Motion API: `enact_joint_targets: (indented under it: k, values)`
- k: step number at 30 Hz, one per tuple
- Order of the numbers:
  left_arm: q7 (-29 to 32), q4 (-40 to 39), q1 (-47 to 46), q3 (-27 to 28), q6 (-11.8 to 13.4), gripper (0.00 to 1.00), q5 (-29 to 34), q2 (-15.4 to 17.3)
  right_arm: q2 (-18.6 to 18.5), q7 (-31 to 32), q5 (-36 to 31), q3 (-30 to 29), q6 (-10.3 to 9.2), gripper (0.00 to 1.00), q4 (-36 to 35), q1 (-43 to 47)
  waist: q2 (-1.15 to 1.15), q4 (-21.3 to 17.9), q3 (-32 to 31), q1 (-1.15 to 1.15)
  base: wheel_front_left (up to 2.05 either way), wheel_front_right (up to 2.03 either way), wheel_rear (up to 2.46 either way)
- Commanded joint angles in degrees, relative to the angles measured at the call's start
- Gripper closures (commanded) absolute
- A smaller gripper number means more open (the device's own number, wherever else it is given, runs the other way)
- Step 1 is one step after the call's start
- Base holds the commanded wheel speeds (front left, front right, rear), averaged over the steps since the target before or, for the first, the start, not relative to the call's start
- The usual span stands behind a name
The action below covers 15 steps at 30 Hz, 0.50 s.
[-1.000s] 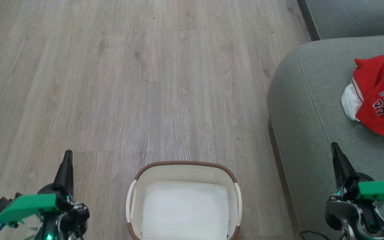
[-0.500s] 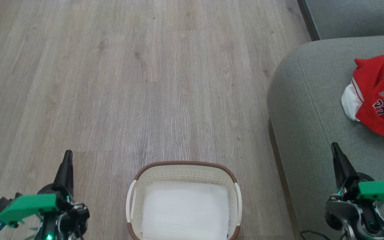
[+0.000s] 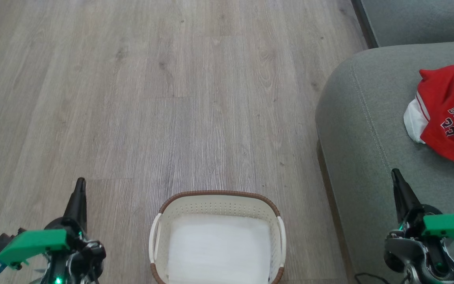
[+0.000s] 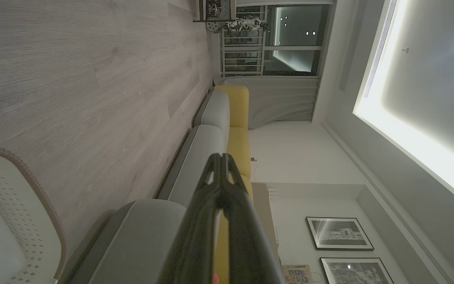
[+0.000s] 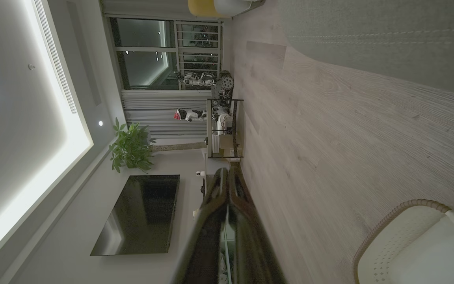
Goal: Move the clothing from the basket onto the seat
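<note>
The red clothing (image 3: 449, 118), a jersey with white trim and dark lettering, lies crumpled on the grey seat (image 3: 365, 130) at the right edge of the head view. The cream basket (image 3: 216, 203) with its brown braided rim stands on the floor at bottom centre, holding nothing but its white bottom; its corner also appears in the left wrist view (image 4: 10, 213) and the right wrist view (image 5: 404, 236). My left gripper (image 3: 80, 184) is shut and empty, left of the basket. My right gripper (image 3: 396, 175) is shut and empty over the seat's front part, below the clothing.
Pale wood-plank floor (image 3: 172, 98) stretches ahead and to the left. A second grey cushion (image 3: 420, 19) sits behind the seat. The wrist views show a long sofa with yellow backs (image 4: 239, 130), a shelf unit (image 5: 223, 128), a dark screen (image 5: 140, 215) and a plant (image 5: 130, 146).
</note>
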Motion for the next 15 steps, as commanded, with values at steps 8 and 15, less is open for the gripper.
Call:
enact_joint_targets:
  k: [8, 15]
  values:
    - [0.4, -2.1, -2.9, 2.1, -0.4, 1.0, -0.1, 0.5, 0.2, 0.6, 0.0, 0.9, -0.01, 1.0, -1.8, -2.9, 0.0, 0.0, 0.0, 0.0, 0.0, 0.0, 0.0]
    - [0.4, -2.1, -2.9, 2.1, -0.4, 1.0, -0.1, 0.5, 0.2, 0.6, -0.1, 0.9, -0.01, 1.0, -1.8, -2.9, 0.0, 0.0, 0.0, 0.0, 0.0, 0.0, 0.0]
